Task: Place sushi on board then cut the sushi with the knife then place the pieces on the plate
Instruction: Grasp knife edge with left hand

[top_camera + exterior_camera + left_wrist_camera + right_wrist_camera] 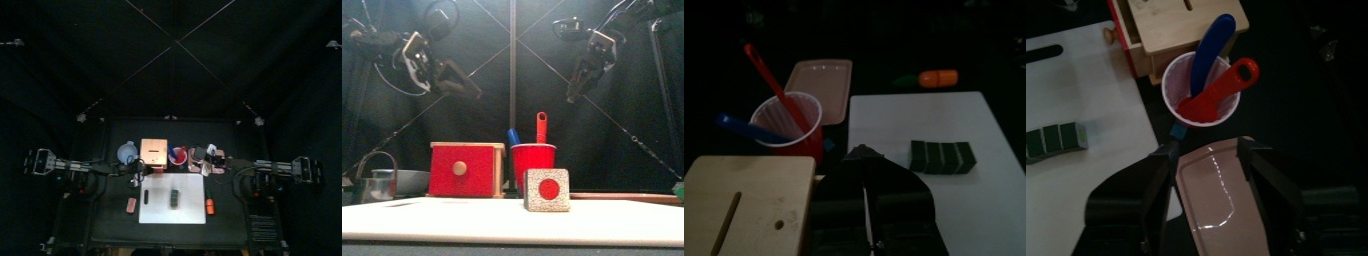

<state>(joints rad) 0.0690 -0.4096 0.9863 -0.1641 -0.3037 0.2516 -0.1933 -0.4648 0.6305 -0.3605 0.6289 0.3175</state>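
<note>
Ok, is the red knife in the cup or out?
In: the red knife stands in the red cup beside the blue knife, as the front and both wrist views show.

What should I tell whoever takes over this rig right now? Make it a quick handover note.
Left gripper: shut, empty, raised.
Right gripper: open, empty, above the pink tray.
Sushi roll: whole, lying on the white cutting board.
Red knife and blue knife: both standing in the red cup. The tray holds nothing.
Done: sushi on board.
Left: take a knife, cut the roll, move the pieces to the tray.
</note>
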